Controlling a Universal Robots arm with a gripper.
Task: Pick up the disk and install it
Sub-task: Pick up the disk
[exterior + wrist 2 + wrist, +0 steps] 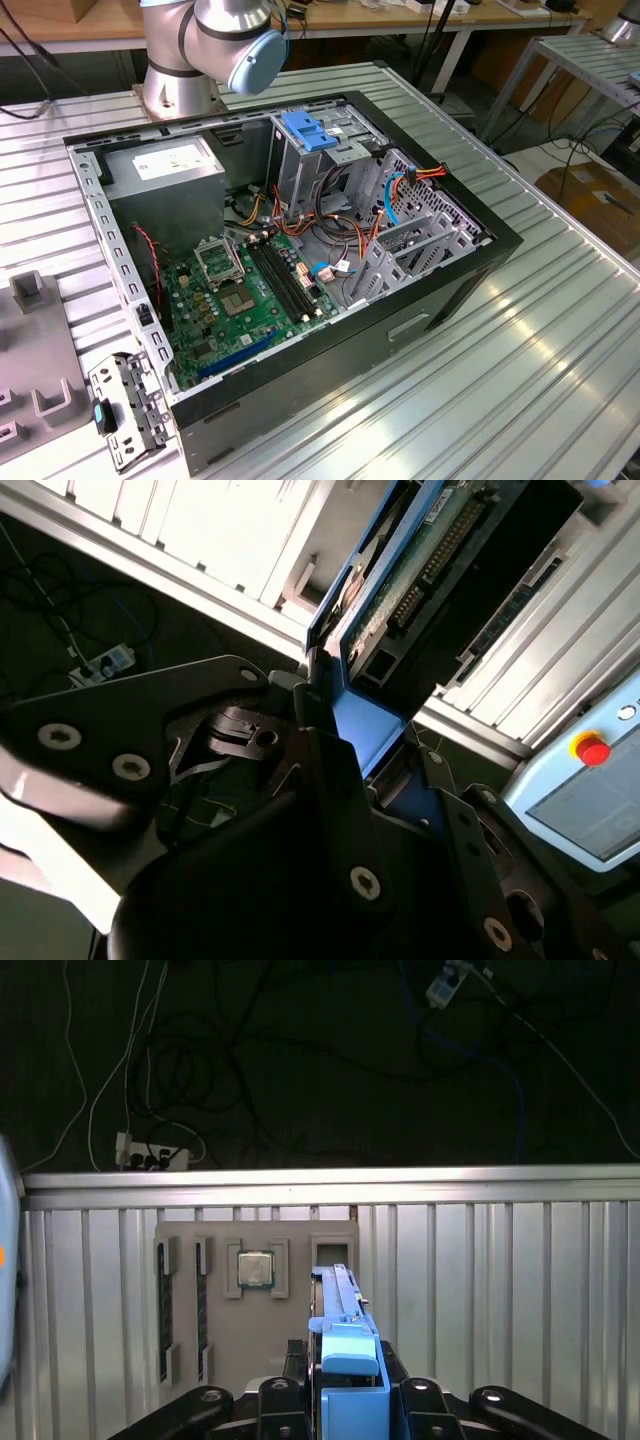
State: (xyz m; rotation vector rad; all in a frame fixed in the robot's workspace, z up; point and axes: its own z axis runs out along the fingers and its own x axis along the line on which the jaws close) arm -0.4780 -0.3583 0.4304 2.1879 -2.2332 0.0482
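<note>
Where the ribbed bench [500,1290] is seen in the first wrist view, a grey tray [215,1360] bearing a processor chip [255,1268] is laid on it. The disk [338,1305] is held edge-on, its blue bracket [350,1360] clamped by the end effector [345,1400], drawn narrow upon it.

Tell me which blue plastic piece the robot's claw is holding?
The blue bracket framing the disk, clamped in the gripper in both wrist views. The blue piece atop the drive cage and the small blue tab beside the case lie free.
</note>
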